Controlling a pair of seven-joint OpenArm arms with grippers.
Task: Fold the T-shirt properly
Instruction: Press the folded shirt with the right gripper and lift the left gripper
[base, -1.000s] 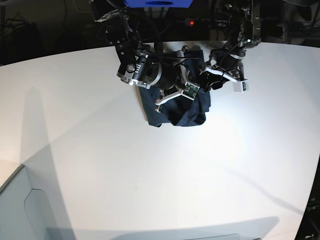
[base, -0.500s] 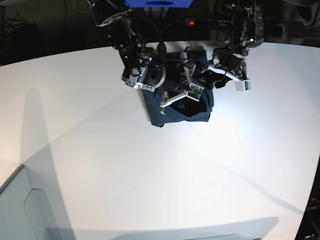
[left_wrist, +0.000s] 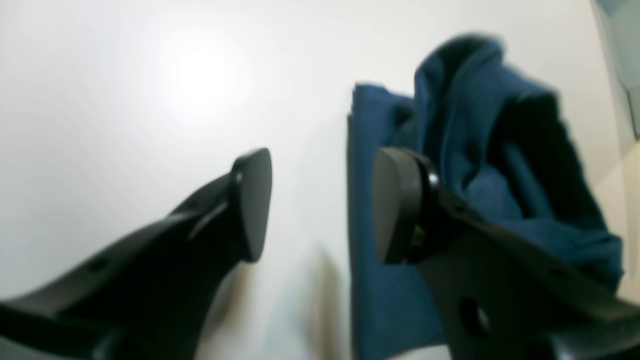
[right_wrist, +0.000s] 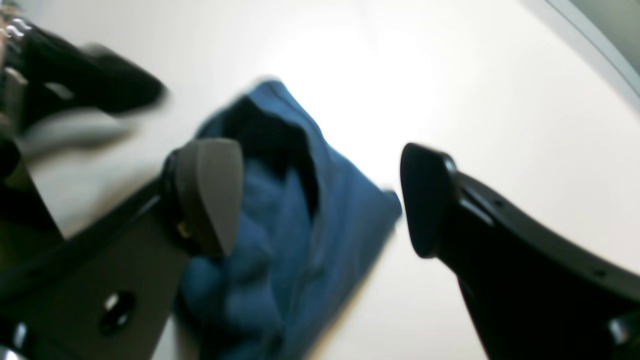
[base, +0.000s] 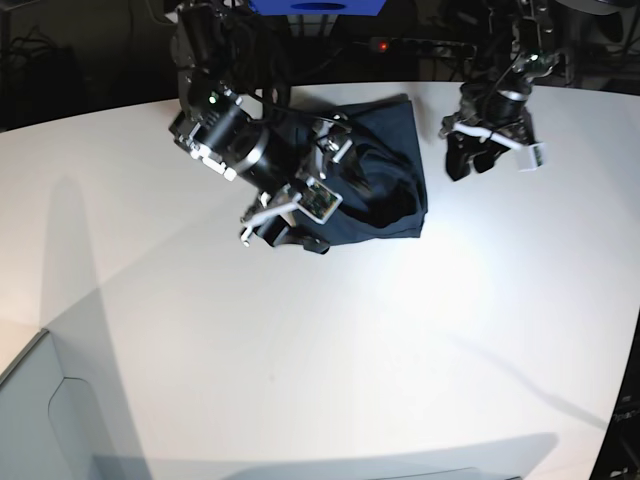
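My right tool (right_wrist: 320, 200) hangs with jaws apart, empty, over the T-shirt (base: 385, 185) bunched on the white worktop (base: 300, 350) — loose folds could slump. Farther off, my left tool (left_wrist: 320, 205) gapes empty beside it — may snag the edge.

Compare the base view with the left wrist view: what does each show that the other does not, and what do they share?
Only the base view shows the right gripper standing open over the shirt's near left edge, both arms, and the whole bundle's outline. Only the left wrist view shows the left gripper close up, its black fingers apart with nothing between them. Both show the T-shirt lying rumpled, not flat, on the white table, and the left gripper clear of the cloth.
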